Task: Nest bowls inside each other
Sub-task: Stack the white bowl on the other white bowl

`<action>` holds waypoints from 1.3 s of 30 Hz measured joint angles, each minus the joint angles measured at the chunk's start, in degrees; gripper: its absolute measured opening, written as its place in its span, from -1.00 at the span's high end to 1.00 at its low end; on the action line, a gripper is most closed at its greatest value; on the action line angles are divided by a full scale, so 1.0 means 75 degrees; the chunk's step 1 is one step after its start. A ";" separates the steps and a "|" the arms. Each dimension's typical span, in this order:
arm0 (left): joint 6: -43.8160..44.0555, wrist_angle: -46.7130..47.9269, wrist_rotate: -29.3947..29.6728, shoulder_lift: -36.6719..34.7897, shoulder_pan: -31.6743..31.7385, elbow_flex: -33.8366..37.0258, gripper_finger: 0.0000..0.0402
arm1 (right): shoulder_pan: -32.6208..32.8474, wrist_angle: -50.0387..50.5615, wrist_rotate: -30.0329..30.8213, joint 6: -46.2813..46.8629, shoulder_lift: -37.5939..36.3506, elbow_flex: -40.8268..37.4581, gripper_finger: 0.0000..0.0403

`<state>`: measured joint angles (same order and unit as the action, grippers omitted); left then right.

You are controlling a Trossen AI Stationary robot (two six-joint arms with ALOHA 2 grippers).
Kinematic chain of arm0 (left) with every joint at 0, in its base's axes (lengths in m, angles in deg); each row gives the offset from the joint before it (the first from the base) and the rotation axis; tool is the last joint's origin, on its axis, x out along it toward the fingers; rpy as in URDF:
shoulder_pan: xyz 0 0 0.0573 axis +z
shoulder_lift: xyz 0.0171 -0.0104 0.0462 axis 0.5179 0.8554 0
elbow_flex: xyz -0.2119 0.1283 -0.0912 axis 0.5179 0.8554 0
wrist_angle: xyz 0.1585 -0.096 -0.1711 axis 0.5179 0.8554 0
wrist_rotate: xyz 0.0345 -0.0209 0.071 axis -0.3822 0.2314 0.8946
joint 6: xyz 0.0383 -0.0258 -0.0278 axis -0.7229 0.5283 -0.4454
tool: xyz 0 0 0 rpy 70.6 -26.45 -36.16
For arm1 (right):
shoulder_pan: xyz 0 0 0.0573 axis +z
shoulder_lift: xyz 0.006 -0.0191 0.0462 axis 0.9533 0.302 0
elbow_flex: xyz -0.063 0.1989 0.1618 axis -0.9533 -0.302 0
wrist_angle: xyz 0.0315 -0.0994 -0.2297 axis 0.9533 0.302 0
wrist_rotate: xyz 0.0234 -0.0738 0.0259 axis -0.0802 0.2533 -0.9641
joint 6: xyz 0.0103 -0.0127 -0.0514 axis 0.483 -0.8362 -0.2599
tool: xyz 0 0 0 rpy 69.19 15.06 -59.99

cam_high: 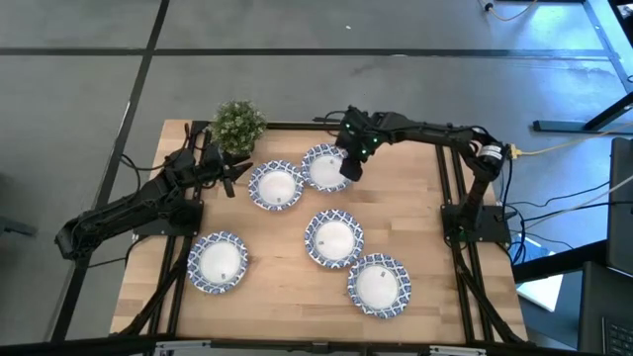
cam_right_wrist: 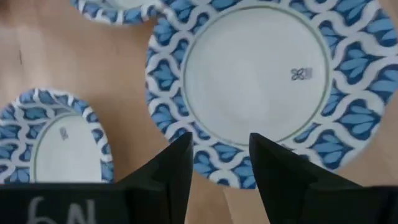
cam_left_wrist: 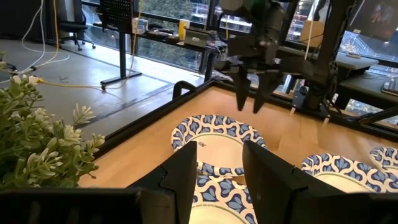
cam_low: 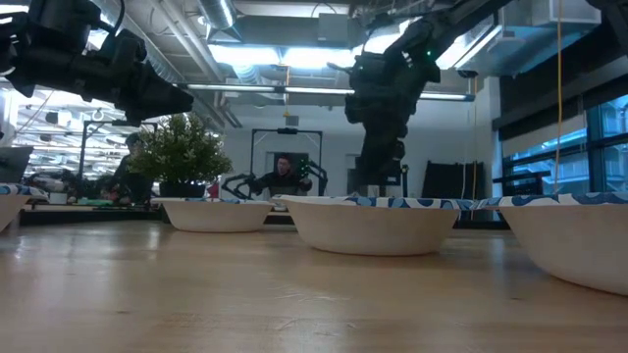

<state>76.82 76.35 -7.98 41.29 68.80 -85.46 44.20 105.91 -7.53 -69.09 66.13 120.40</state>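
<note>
Several blue-and-white rimmed bowls stand on their bases on the wooden table. My right gripper (cam_high: 348, 170) points down, open, over the near-right rim of the far bowl (cam_high: 324, 164). In the right wrist view the gripper (cam_right_wrist: 221, 149) has that bowl's rim (cam_right_wrist: 217, 163) between its fingers; it appears to hover just above it. My left gripper (cam_high: 234, 178) is open, level and raised beside the plant. It faces the left far bowl (cam_high: 275, 186), which lies below and ahead of the gripper (cam_left_wrist: 217, 168) in the left wrist view.
A small green potted plant (cam_high: 238, 124) stands at the table's far left, right beside my left gripper. Three more bowls lie nearer: middle (cam_high: 333, 238), near left (cam_high: 219, 262), near right (cam_high: 378, 285). The two far bowls almost touch. Bare wood shows between the bowls.
</note>
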 joint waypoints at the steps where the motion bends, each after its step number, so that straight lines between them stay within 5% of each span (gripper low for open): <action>1: 0.0000 0.0000 0.0000 -0.0001 0.0000 0.0002 0.38 | 0.0093 0.0021 -0.0009 0.0053 -0.0053 0.0000 0.21; 19: 0.0002 -0.0003 0.0000 0.0002 -0.0002 0.0000 0.38 | 0.1728 0.0535 0.0597 0.0793 -0.1089 -0.0054 0.21; 24: 0.0004 -0.0003 -0.0003 -0.0001 -0.0003 0.0003 0.38 | 0.2203 0.0110 0.1183 0.1201 -0.1084 -0.0678 0.21; 39: 0.0006 -0.0003 -0.0006 0.0001 -0.0001 0.0000 0.38 | 0.3063 -0.1801 0.1198 0.2587 -0.1084 -0.2410 0.21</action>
<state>76.86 76.33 -8.02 41.30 68.79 -85.46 67.18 92.40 1.45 -49.68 58.00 102.33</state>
